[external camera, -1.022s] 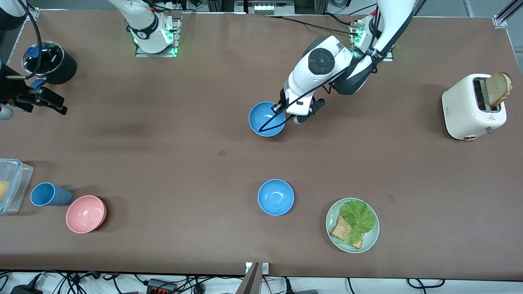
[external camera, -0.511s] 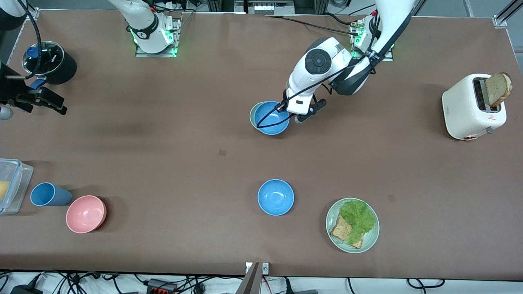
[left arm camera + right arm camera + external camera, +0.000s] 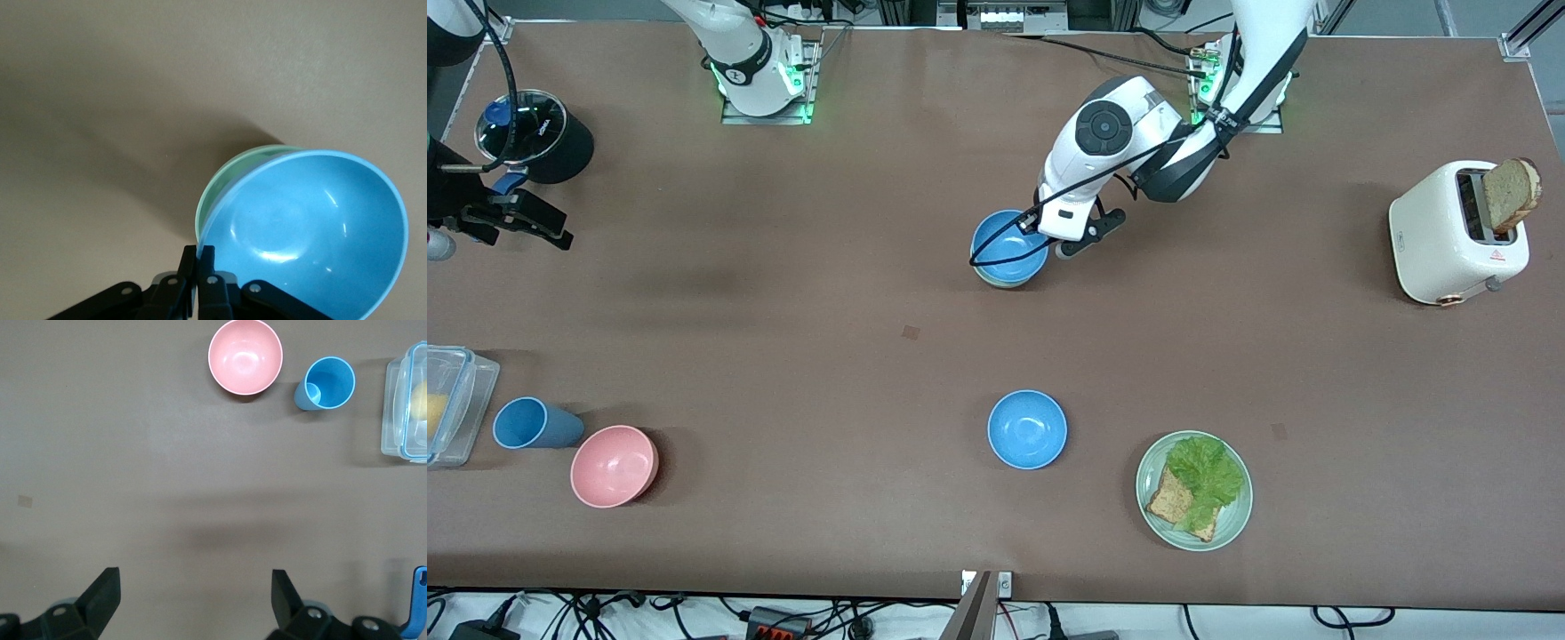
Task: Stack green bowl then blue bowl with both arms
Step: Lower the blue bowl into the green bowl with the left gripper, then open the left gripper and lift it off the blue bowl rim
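Observation:
My left gripper (image 3: pixel 1049 238) is shut on the rim of a blue bowl (image 3: pixel 1009 242) and holds it tilted over the green bowl (image 3: pixel 1005 281), near the table's middle. Only a strip of the green bowl's rim shows under it. In the left wrist view the closed gripper (image 3: pixel 198 257) pinches the blue bowl (image 3: pixel 307 233) at its edge, with the green bowl (image 3: pixel 223 180) showing past it. A second blue bowl (image 3: pixel 1027 429) sits alone, nearer the front camera. My right gripper (image 3: pixel 538 222) waits open and empty at the right arm's end of the table, and its wrist view shows it (image 3: pixel 193 580) over bare table.
A pale green plate (image 3: pixel 1232 524) with lettuce and bread lies beside the second blue bowl. A white toaster (image 3: pixel 1449 240) with bread stands at the left arm's end. A pink bowl (image 3: pixel 614 465), blue cup (image 3: pixel 532 423), clear container (image 3: pixel 454 400) and black pot (image 3: pixel 543 133) are at the right arm's end.
The left gripper has shifted the blue bowl sideways and then toward the robots' bases. The green bowl's rim, hidden one second ago, now shows under it. The right arm has not moved.

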Tool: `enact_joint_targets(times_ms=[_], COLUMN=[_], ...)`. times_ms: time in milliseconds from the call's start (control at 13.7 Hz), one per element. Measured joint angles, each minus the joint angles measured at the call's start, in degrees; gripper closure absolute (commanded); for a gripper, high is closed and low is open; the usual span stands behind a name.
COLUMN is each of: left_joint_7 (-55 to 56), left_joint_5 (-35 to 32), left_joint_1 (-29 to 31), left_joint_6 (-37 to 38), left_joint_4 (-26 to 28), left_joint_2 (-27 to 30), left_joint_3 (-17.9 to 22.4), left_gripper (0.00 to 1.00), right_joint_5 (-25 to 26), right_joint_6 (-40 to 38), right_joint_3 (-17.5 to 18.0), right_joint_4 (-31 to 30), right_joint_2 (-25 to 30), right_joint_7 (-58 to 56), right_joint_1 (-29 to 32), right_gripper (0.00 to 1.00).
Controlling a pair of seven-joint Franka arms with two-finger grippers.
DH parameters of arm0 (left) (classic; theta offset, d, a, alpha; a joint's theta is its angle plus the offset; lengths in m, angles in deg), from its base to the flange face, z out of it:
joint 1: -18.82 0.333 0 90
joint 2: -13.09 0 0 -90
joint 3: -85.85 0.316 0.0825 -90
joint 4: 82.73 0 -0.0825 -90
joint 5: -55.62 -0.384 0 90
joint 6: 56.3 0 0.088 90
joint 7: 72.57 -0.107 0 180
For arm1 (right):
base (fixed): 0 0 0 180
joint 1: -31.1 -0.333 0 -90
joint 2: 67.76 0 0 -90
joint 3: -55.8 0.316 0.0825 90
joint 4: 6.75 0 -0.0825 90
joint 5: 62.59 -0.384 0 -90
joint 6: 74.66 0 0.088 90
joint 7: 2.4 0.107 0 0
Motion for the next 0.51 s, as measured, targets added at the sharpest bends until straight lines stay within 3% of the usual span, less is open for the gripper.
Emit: enact_joint_targets(times_ms=[146, 511], left_joint_7=[0.0, 0.0], left_joint_5=[0.0, 0.0], left_joint_1=[-0.1, 1.5], left_joint_6=[-0.3, 1.4], left_joint_4=[0.0, -1.9], left_joint_2=[-0.7, -0.2], left_joint_3=[0.0, 0.2], left_gripper=[0.75, 0.73], right_joint_5=[0.0, 0.0], right_joint_6=[-0.1, -0.5], right_joint_3=[0.0, 0.0], right_joint_4=[0.0, 0.0], right_joint_2=[0.2, 1.0], right_joint_7=[0.0, -0.2], right_joint_1=[0.0, -0.1], right_gripper=[0.00, 0.00])
